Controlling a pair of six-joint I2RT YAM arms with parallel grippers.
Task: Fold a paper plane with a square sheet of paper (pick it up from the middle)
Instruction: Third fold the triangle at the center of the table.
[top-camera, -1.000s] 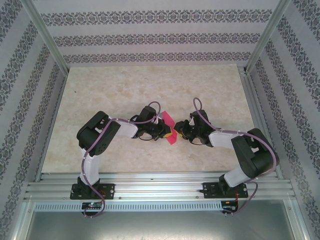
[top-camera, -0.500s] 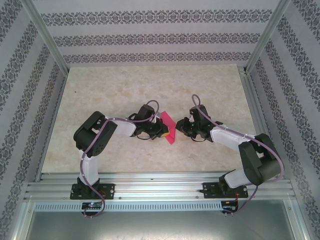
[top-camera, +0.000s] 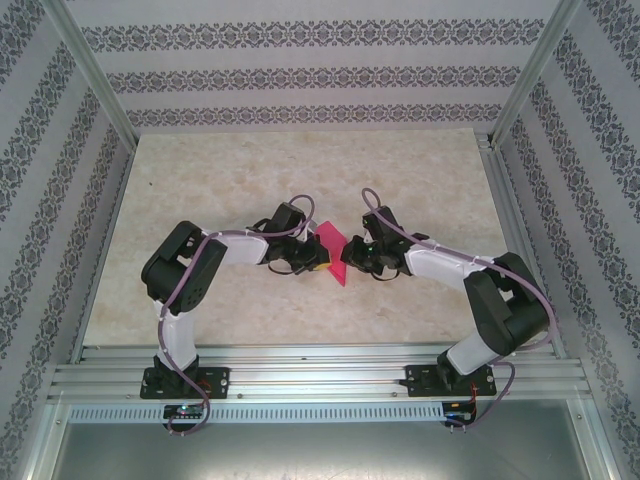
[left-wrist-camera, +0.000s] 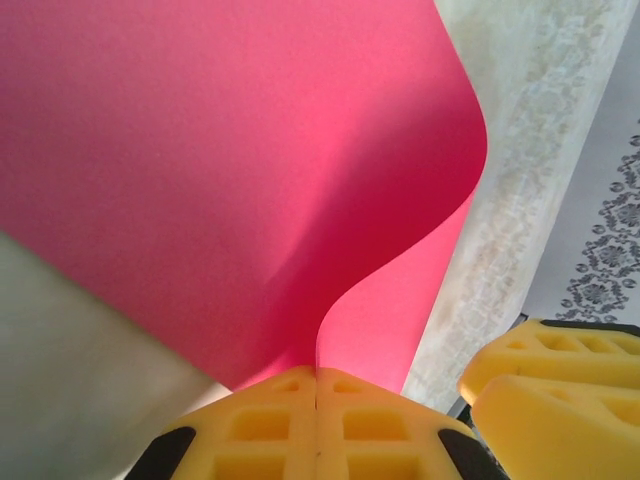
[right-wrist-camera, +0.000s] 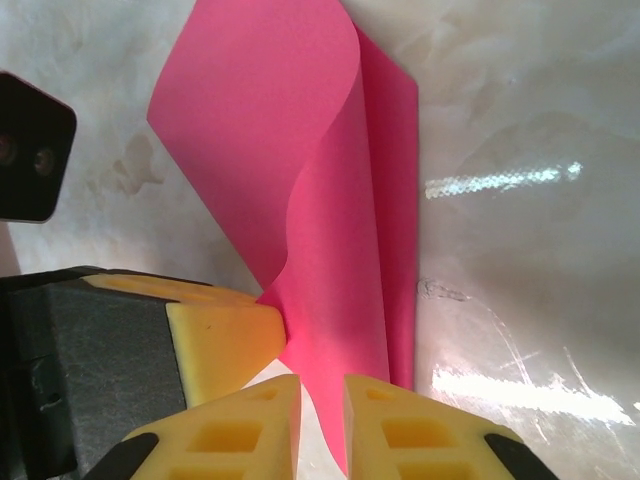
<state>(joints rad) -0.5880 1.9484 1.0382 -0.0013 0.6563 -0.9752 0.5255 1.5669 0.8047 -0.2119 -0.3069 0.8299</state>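
Folding: left hand (left-wrist-camera: 316, 390) clamps the square sheet of paper (left-wrist-camera: 250, 170); right hand (right-wrist-camera: 322, 405), slightly apart at its edge, should pinch next.

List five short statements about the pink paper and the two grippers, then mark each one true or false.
1. The left gripper is shut on the sheet of paper. True.
2. The sheet of paper lies flat and unbent. False: it curls over in a loose bend.
3. The right gripper has its fingers pressed together. False: a narrow gap shows between them, with the lower edge of the paper in it.
4. The two grippers face each other near the middle of the table, with the paper between them. True.
5. The paper is already a narrow pointed dart. False: it is a broad bent sheet.
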